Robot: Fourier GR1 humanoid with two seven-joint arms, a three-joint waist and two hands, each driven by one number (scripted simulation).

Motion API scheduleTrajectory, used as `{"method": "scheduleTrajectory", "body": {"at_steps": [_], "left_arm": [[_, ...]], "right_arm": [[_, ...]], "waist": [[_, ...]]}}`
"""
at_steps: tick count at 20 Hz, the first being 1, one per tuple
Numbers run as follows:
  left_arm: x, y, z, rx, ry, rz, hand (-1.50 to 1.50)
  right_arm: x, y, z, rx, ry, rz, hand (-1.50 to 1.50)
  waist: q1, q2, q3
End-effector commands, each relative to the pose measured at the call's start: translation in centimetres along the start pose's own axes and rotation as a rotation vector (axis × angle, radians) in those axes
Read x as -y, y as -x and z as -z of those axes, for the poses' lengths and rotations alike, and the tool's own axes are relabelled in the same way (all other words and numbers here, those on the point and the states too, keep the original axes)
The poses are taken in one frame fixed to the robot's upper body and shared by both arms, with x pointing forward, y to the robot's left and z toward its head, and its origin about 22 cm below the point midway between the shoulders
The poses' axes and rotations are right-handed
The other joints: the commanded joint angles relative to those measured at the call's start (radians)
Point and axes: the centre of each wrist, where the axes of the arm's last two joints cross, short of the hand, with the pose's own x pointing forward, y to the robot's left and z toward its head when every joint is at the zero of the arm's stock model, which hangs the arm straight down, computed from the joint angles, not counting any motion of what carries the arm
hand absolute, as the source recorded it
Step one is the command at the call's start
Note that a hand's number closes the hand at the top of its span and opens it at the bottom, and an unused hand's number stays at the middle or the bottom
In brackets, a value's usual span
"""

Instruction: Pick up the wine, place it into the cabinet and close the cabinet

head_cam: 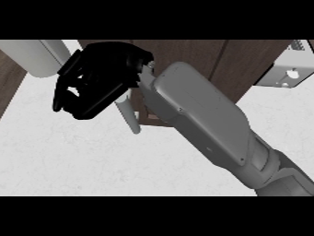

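1. My right hand (95,78) sits at about ten o'clock in the head view, its grey forearm running down to four o'clock. The fingers are curled and I see nothing enclosed in them, so I read it as closed and holding nothing.
2. It is up against the dark wooden cabinet (186,55) at twelve o'clock, just beside the pale cabinet handle (129,115), which slants down past the palm toward six.
3. I cannot find the wine anywhere; either it is already inside or the arm hides it. I can't tell which.
4. My judgement: this is the closing step, with the hand working the door.
5. Next move calls for keeping contact on the door or handle and sweeping it flush.
6. A white appliance (288,69) sits at two o'clock on the tabletop (84,156); my left hand is out of sight.
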Motion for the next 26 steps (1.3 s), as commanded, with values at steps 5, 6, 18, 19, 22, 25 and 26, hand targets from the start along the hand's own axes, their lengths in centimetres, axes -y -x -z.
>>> {"method": "scheduleTrajectory", "body": {"at_steps": [5,6,18,19,22,25,26], "left_arm": [[-0.3,0.3,-0.6,0.040,0.022,-0.029,-1.50],[0.0,0.2,0.2,0.037,0.031,-0.023,-1.50],[-0.7,-0.5,0.1,0.018,0.012,-0.019,-1.50],[-0.4,-0.4,0.2,0.024,0.024,-0.027,-1.50],[-0.2,-1.1,1.4,0.025,0.052,0.006,-1.50],[0.0,-0.7,1.0,0.022,0.059,0.005,-1.50],[-0.1,-1.0,1.4,0.018,0.065,0.007,-1.50]], "right_arm": [[4.0,1.6,-0.5,0.064,-0.019,0.114,1.50],[3.9,2.3,-0.1,0.084,0.005,0.121,1.50],[8.5,1.1,-5.5,0.176,0.281,0.079,1.50],[8.8,1.9,-6.0,0.184,0.320,0.083,1.50],[9.1,2.0,-6.6,0.209,0.332,0.072,1.50],[9.4,3.2,-7.2,0.207,0.360,0.067,1.50],[9.4,2.8,-7.2,0.214,0.357,0.067,1.50]], "waist": [[-0.012,0.001,0.000],[-0.003,0.004,0.000],[-0.020,0.006,-0.001],[-0.017,0.006,0.000],[-0.030,0.014,-0.001],[-0.022,0.010,-0.001],[-0.022,0.014,-0.001]]}}
